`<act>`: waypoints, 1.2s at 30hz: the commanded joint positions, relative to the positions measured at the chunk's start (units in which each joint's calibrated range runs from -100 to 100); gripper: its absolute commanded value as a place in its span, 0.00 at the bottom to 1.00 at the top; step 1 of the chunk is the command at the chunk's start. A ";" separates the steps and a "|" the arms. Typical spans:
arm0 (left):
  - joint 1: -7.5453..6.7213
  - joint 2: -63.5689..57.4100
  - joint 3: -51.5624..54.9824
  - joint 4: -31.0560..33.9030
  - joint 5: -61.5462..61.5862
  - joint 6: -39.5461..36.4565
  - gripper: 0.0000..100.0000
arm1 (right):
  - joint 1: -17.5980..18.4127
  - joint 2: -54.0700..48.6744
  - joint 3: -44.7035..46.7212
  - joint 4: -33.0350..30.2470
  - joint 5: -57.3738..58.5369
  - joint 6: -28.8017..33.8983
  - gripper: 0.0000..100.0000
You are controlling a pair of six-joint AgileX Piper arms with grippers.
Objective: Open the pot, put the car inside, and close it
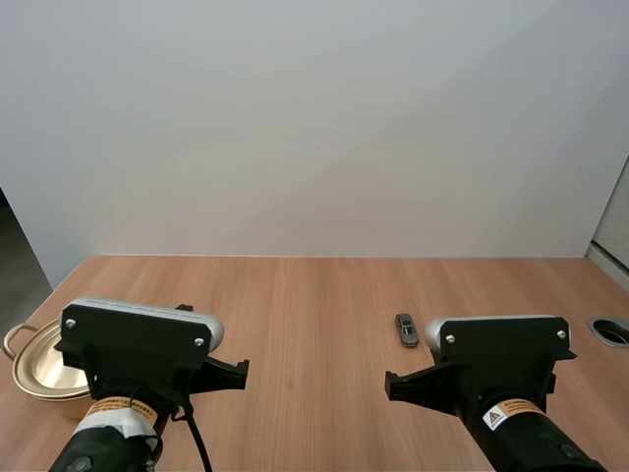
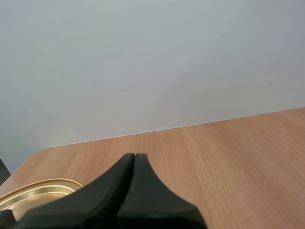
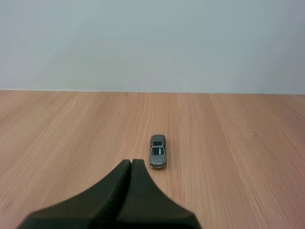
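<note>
High view: gold pot (image 1: 39,364) sits at the bench's (image 1: 314,305) left edge beside the left arm; grey car (image 1: 406,329) is just ahead of the right arm.
Left wrist view: left fingers (image 2: 127,163) pressed together, empty, pot rim close alongside.
Right wrist view: right fingers (image 3: 126,168) closed, empty; car just past the tips, not touching.

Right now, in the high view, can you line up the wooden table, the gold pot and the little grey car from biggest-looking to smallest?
1. brown wooden table
2. shiny gold metal pot, though part of it is hidden
3. small grey toy car
</note>
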 commanded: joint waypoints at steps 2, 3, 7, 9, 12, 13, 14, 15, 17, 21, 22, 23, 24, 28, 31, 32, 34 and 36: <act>0.05 0.00 -15.66 7.00 -10.94 1.07 0.00 | -0.05 0.00 -10.14 -24.16 -0.16 -0.04 0.00; 0.05 0.00 -19.10 7.51 -8.61 1.07 0.00 | -0.05 0.00 -13.11 -26.28 -0.16 -0.04 0.00; 0.05 0.00 -31.52 7.78 2.98 1.10 0.00 | -0.05 0.00 -24.77 -26.88 3.24 0.71 0.00; 0.05 0.00 -36.43 10.35 4.37 1.43 0.00 | -0.05 0.00 -31.52 -25.44 5.05 3.45 0.00; 0.05 0.00 -44.00 13.46 3.92 1.43 0.00 | 0.03 0.00 -38.87 -23.07 7.03 4.93 0.00; 0.05 0.00 -46.65 13.80 4.11 1.43 0.00 | 0.03 0.00 -40.64 -21.75 7.03 4.93 0.00; 0.05 0.00 -49.23 14.85 4.98 1.55 0.00 | 0.03 0.00 -43.13 -20.03 7.30 4.93 0.00; 0.05 0.45 -51.65 16.09 6.78 1.92 0.00 | 0.03 0.34 -45.15 -18.37 8.24 4.73 0.00; -0.30 4.80 -55.76 18.96 14.55 2.04 0.00 | 0.03 2.88 -48.20 -15.62 10.71 4.04 0.00; -1.57 17.17 -62.49 27.02 34.50 2.15 0.00 | 0.03 12.33 -53.55 -6.31 20.71 -6.60 0.00; -1.74 20.50 -63.77 29.21 38.61 2.15 0.00 | 0.03 15.47 -54.83 -4.29 24.69 -10.14 0.00; -1.74 23.61 -64.89 30.90 41.47 2.15 0.00 | 0.03 18.60 -55.81 -3.00 28.90 -12.22 0.00; -1.74 25.88 -65.67 31.79 44.21 2.15 0.00 | 0.03 21.75 -56.88 -2.24 32.86 -14.03 0.00; 0.22 34.38 -67.21 31.12 46.35 2.24 0.00 | 0.03 32.01 -58.44 -2.41 40.77 -15.71 0.00; 2.60 39.81 -67.21 27.75 46.86 2.99 0.00 | 0.03 37.44 -58.44 -2.19 43.43 -15.75 0.00; 3.64 42.26 -67.21 25.34 46.90 3.74 0.00 | 0.03 39.19 -58.44 -2.21 43.81 -15.96 0.00; 5.30 46.66 -67.21 22.10 47.04 4.07 0.00 | 0.03 40.10 -58.44 -2.21 43.88 -16.44 0.00; 6.66 50.20 -67.21 19.07 46.28 4.80 0.00 | 0.03 41.99 -58.44 -2.21 44.02 -18.15 0.00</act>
